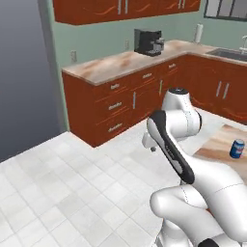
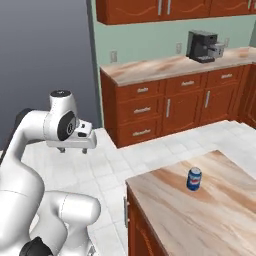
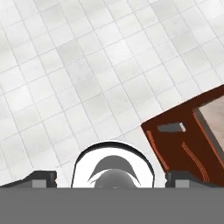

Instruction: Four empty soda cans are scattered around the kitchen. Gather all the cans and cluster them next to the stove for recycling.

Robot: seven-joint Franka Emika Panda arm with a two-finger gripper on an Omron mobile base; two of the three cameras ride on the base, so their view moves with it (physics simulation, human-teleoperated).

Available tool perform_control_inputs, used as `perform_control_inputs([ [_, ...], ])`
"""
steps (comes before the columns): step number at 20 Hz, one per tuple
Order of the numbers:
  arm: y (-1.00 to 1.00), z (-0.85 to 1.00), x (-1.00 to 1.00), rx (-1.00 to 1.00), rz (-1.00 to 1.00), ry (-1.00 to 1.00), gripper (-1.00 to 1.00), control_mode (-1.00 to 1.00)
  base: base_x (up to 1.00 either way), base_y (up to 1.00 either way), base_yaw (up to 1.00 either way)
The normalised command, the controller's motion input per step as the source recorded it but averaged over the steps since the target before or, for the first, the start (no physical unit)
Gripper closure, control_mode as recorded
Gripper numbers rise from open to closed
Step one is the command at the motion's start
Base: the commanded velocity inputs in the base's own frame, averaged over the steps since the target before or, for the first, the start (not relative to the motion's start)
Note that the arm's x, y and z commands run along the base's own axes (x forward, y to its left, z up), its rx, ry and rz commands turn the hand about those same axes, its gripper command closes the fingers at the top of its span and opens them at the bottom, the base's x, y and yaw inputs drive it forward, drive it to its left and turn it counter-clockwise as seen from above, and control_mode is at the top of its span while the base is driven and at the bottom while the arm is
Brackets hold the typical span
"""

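Note:
One blue soda can (image 2: 194, 179) with a silver top stands upright on the wooden island counter (image 2: 210, 215); it also sits at the right edge of the left base view as the can (image 1: 237, 148). My gripper (image 2: 73, 149) hangs over the tiled floor, well left of the island and apart from the can. It points down at the floor. In the hand view the gripper (image 3: 111, 178) is open, its fingertips (image 3: 41, 177) wide apart with nothing between them. A corner of the island cabinet (image 3: 183, 140) lies to its right. The stove is out of view.
A black coffee machine (image 1: 148, 42) stands on the back counter (image 1: 111, 65) above reddish-brown drawers. A sink (image 1: 231, 54) and a paper towel roll (image 1: 198, 33) sit at the far right. A tall grey panel (image 1: 24, 72) bounds the left. White floor tiles (image 1: 72, 183) lie between.

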Motion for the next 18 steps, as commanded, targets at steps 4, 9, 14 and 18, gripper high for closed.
perform_control_inputs([
  [4, 0.0, 0.0, 0.0, 0.0, 0.0, 0.0, -1.0, 1.0, 0.0, -0.16, -0.81],
  [9, 0.0, 0.0, 0.0, 0.0, 0.0, 0.0, -1.0, 1.0, 0.0, -0.01, -0.73],
  [14, 0.0, 0.0, 0.0, 0.0, 0.0, 0.0, -1.0, 1.0, 0.04, 0.0, -0.67],
  [18, 0.0, 0.0, 0.0, 0.0, 0.0, 0.0, -1.0, 1.0, 0.21, 0.06, -0.57],
])
